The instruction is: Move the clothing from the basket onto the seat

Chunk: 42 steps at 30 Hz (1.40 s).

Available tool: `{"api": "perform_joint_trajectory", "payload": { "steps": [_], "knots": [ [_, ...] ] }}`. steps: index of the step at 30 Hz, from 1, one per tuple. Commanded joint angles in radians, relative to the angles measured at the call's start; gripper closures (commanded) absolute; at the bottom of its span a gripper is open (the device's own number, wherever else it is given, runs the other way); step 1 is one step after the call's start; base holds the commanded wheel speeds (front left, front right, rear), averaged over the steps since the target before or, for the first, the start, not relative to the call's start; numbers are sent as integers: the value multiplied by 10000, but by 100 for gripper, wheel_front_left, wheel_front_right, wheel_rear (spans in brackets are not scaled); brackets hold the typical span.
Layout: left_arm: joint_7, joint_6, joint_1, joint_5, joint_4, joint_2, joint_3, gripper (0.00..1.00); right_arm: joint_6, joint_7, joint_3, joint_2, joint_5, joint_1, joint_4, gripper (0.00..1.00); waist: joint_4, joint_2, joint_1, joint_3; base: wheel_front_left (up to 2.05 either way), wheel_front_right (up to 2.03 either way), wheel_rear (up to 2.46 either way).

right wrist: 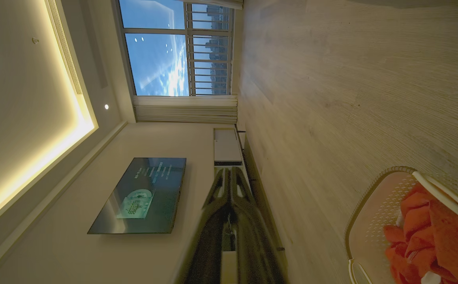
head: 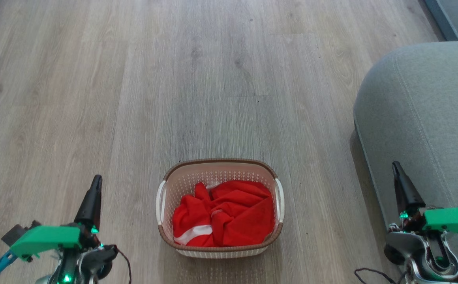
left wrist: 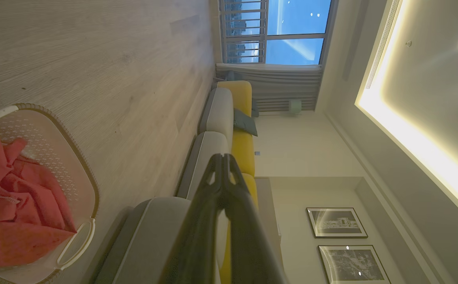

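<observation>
**Left gripper** (head: pixel 96 180): my two dark fingers are pressed together into a single point, with nothing between them. It sits at the lower left of the head view, above the wooden floor (head: pixel 197 79), to the left of the basket (head: pixel 219 161) and well apart from it. In the left wrist view the tips meet along a thin seam. They aim across the room toward a wall with framed pictures (left wrist: pixel 336 223).

**Right gripper** (head: pixel 396 166): my fingers are likewise closed on each other and hold nothing. It sits at the lower right of the head view, in front of the near edge of the seat (head: pixel 422 118). I cannot tell whether it touches the upholstery. In the right wrist view the closed tips point toward a wall-mounted screen (right wrist: pixel 140 195), near a window (right wrist: pixel 173 51).

**Basket:** it stands upright on the floor between my two grippers, low in the head view. It has a brown rim and a white handle on each side. A strip of floor separates it from the seat.

**Clothing** (head: pixel 229 215): bright red fabric, crumpled, lies inside the basket and covers most of its bottom. A white stripe shows at the front left of the heap. The basket's far inner wall is exposed above it.

**Seat:** a grey-green cushion with a rounded corner and stitched seams, at the right of the head view, to the right of the basket.
</observation>
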Motion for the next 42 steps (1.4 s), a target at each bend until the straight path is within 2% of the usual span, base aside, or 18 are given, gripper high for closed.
{"api": "perform_joint_trajectory", "payload": {
  "steps": [1,42],
  "knots": [
    [72,-17,-322,-64,-357,139,338,100,2,41,178,-35,62,-227,-395,100,0,0,0,0,0,0,0],
    [72,-17,-322,-64,-357,139,338,100,2,41,178,-35,62,-227,-395,100,0,0,0,0,0,0,0]
  ]
}}
